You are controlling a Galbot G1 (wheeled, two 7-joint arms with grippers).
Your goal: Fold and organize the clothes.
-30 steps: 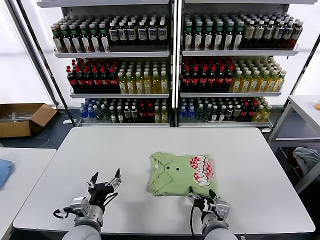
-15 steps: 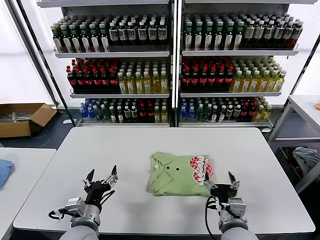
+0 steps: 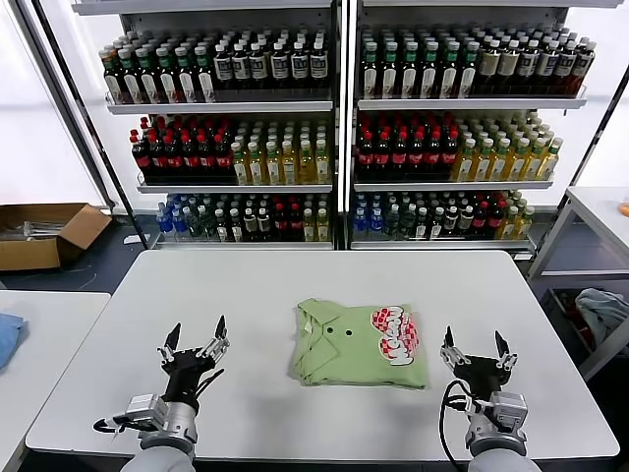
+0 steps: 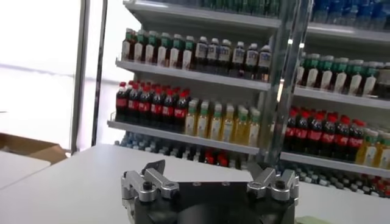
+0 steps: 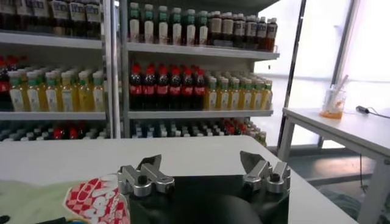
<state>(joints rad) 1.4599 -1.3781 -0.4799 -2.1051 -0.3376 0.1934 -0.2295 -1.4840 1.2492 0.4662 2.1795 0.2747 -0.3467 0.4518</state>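
A folded light green shirt (image 3: 356, 344) lies in the middle of the white table (image 3: 295, 285), collar and buttons up, with a red-and-white print (image 3: 394, 334) on its right part. A corner of that shirt (image 5: 36, 201) with the print shows in the right wrist view. My left gripper (image 3: 195, 339) hovers open over the table's near left part, well clear of the shirt, and looks empty from the wrist too (image 4: 207, 173). My right gripper (image 3: 478, 349) stands open just right of the shirt, near the front edge, nothing between its fingers (image 5: 201, 167).
Shelves of bottled drinks (image 3: 344, 128) stand behind the table. A cardboard box (image 3: 44, 231) sits on the floor at far left. A second table (image 3: 39, 334) with a blue cloth (image 3: 8, 334) adjoins on the left. Another table (image 3: 600, 211) stands at right.
My right gripper has moved from the shirt's front edge out to the right of it, staying open. The left gripper drifted slightly left and up. The shirt lies unmoved.
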